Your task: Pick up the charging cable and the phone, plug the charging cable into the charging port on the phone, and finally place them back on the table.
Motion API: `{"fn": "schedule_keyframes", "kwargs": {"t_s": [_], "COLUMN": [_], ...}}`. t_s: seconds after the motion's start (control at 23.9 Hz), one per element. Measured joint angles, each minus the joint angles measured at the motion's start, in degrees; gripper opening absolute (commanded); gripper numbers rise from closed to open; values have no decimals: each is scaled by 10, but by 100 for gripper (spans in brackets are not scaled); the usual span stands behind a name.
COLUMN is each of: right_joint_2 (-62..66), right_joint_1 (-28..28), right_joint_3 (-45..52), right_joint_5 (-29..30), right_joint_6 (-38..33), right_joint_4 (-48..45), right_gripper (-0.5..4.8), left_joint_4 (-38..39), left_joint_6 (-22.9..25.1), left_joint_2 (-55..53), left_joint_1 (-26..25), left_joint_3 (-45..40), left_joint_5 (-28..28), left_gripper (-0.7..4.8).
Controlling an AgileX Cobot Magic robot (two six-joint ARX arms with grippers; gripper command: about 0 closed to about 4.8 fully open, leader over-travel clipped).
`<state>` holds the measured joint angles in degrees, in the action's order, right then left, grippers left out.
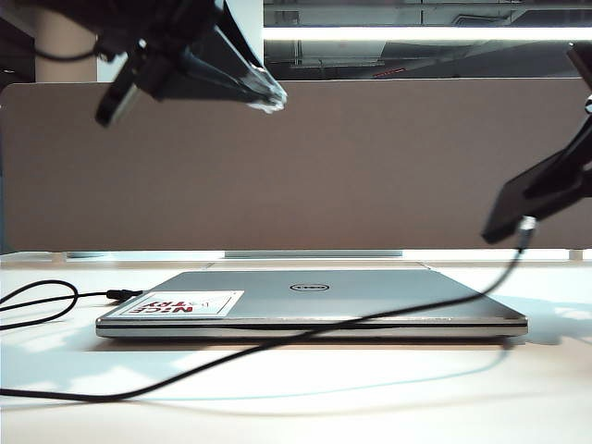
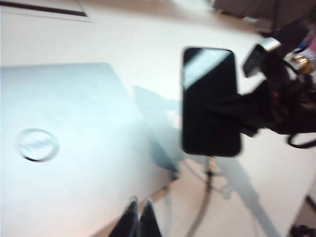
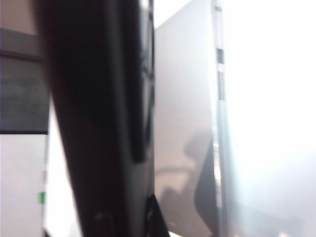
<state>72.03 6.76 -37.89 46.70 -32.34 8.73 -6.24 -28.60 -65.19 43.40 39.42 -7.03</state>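
Plug seated, phone aloft in my right gripper; set-down remains.

At 11 o'clock in the exterior view, my left gripper (image 1: 268, 97) hangs high over the silver Dell laptop (image 1: 314, 301), fingers pressed together on nothing. The charging cable (image 1: 277, 340) is limp, light cord: it droops from the phone, crosses the laptop's front edge and trails over the table (image 1: 370, 398); best taken at the stiff collar. At 3 o'clock my right gripper (image 2: 261, 106) pinches the phone (image 1: 536, 190) by its flat faces, tilted, plug at its low end. Glossy, slippery, fragile glass, I judge: lower gently so the cable doesn't tug.
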Motion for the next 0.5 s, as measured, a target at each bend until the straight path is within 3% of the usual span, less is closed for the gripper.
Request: {"fn": "schedule_keyframes", "kwargs": {"t_s": [0.08,0.29,0.5], "right_joint_2": [0,32,156], "right_joint_1": [7,14,13], "right_joint_3": [-39,-119,-225], "right_joint_5": [-30,-76,-92], "right_joint_6": [73,173,289], "right_joint_4": [79,176,323], "right_gripper": [-5,-5,-5], "left_joint_4": [39,50,95], "left_joint_6": [14,20,21], "left_joint_2": [1,7,12], "left_joint_1": [-24,-34,-34], "left_joint_3": [38,62,66], "left_joint_5": [1,1,1], "left_gripper": [-6,-6,-6]}}
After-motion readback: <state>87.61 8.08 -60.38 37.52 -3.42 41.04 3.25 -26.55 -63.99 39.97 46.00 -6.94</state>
